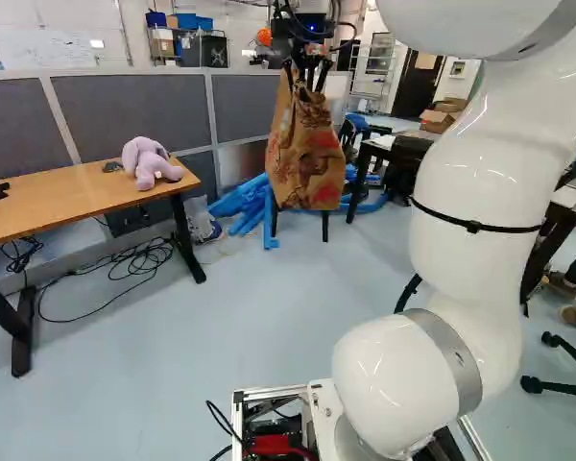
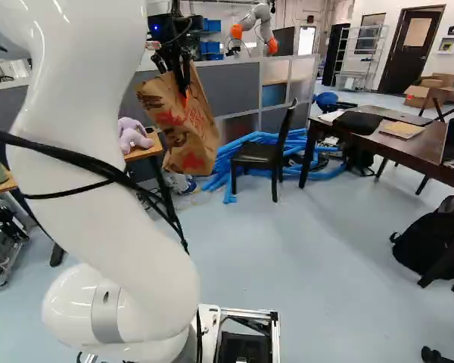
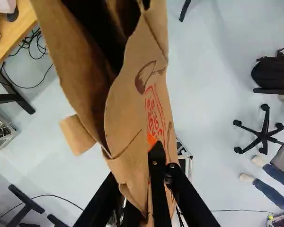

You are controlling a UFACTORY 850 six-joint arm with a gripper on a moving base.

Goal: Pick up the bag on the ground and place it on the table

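Blue-grey floor [image 1: 221, 317]: spreads ahead of the base, below the other things.
White arm [image 1: 470, 221]: rises from the joint at the foot of both base views and reaches ahead.
Grey partition [image 1: 139, 110]: stands behind the wooden worktop.
Wooden worktop [image 1: 72, 199]: at the left of the left base view, 1 soft toy on it.
Dark worktop [image 2: 390, 145]: at the right of the right base view.
Paper bag [image 1: 307, 154]: hangs in the air above the floor, brown with red print; in the left base view, to the right of the wooden worktop.
End effector [image 2: 185, 92]: 2 fingers closed on the paper bag, 1 on each side of its creased paper, with little gap.
Soft toy [image 1: 148, 161]: pale purple, near the wooden worktop's end.
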